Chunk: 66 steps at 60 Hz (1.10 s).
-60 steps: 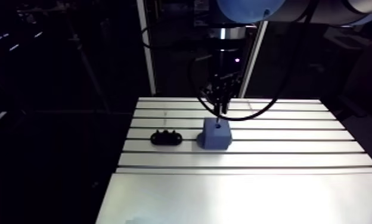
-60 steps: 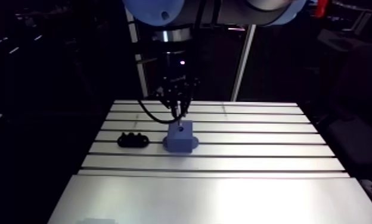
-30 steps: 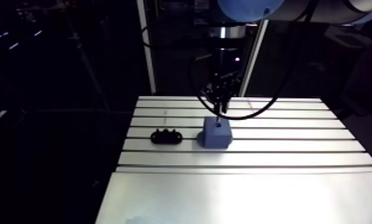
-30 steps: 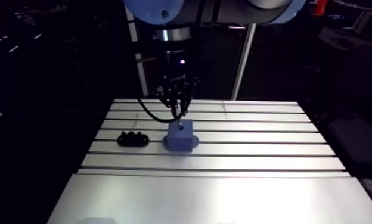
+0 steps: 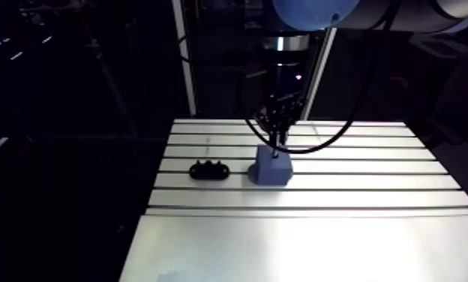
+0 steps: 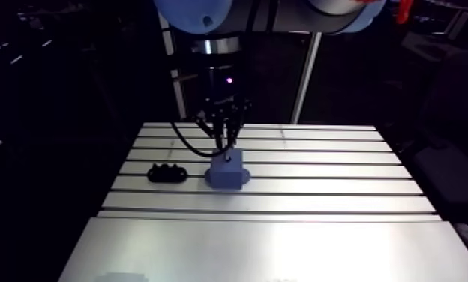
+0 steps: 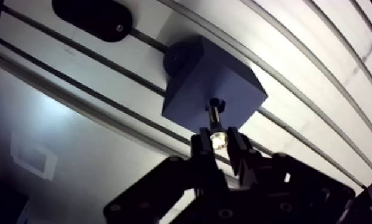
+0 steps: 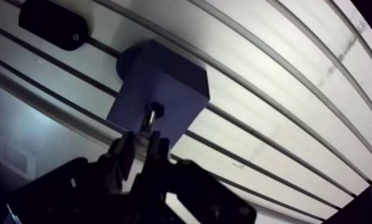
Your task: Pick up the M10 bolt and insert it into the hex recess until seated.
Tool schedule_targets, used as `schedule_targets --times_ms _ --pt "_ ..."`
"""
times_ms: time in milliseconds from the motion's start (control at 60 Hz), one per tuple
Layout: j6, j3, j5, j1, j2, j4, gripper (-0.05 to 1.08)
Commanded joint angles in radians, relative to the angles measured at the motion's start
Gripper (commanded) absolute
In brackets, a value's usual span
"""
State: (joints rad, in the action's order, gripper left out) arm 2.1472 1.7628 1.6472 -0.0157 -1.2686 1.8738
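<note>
The hand (image 7: 218, 143) grips the M10 bolt (image 7: 216, 122), its tip at the hex recess (image 7: 217, 105) on top of a blue block (image 7: 194, 83) on the slotted tabletop (image 7: 319, 77). A black oval part (image 7: 99, 18) lies near the block, not touching it. Since just before, block and part have not moved, and the hand sits over the block as it did.

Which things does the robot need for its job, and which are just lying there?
For the job: bolt, blue block, gripper holding the bolt.
Just lying there: black oval piece, beside the block.
</note>
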Motion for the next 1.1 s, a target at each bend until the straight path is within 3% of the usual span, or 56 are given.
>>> schedule_targets --times_ms 17,1100 --pt "0.000 0.001 0.001 0.000 0.005 0.000 1.08" --pt "0.001 -0.007 -0.002 -0.001 0.021 0.008 1.08"
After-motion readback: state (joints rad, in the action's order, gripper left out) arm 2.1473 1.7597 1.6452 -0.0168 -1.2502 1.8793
